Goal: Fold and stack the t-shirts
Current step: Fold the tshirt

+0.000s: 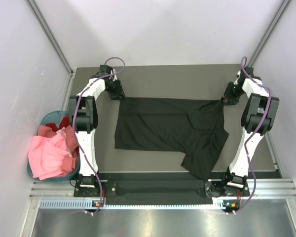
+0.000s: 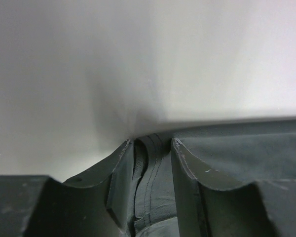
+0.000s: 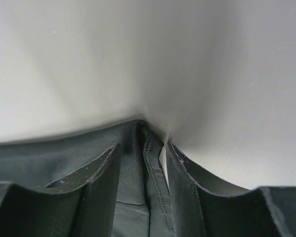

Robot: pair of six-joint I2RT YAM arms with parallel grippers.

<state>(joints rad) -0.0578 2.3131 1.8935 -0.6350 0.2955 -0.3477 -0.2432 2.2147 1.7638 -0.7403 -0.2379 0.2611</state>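
Over at the left edge of the overhead frame, a round teal basket (image 1: 45,118) sits beside the table (image 1: 177,81), off its left side. A crumpled pink t-shirt (image 1: 49,155) fills it and spills over the lower rim. A red t-shirt (image 1: 63,122) shows behind the pink one, towards the basket's upper side.

Moving right, the left gripper (image 1: 119,95) is low over the table in the upper left of the dark surface, at the upper left corner of the black t-shirt (image 1: 158,128). Its wrist view shows the left gripper (image 2: 150,144) with its two fingers still closing and a stitched hem of the black t-shirt (image 2: 155,187) between them.

The black t-shirt lies spread across the middle of the table. Its left half is fairly flat. Its right half is creased, with a flap of cloth trailing towards the lower right.

At the upper right, the right gripper (image 1: 227,100) meets the shirt's upper right corner, where the cloth is drawn into a taut point. Seen from its wrist, the right gripper (image 3: 142,145) is likewise closing on a seamed edge of the black t-shirt (image 3: 133,197).
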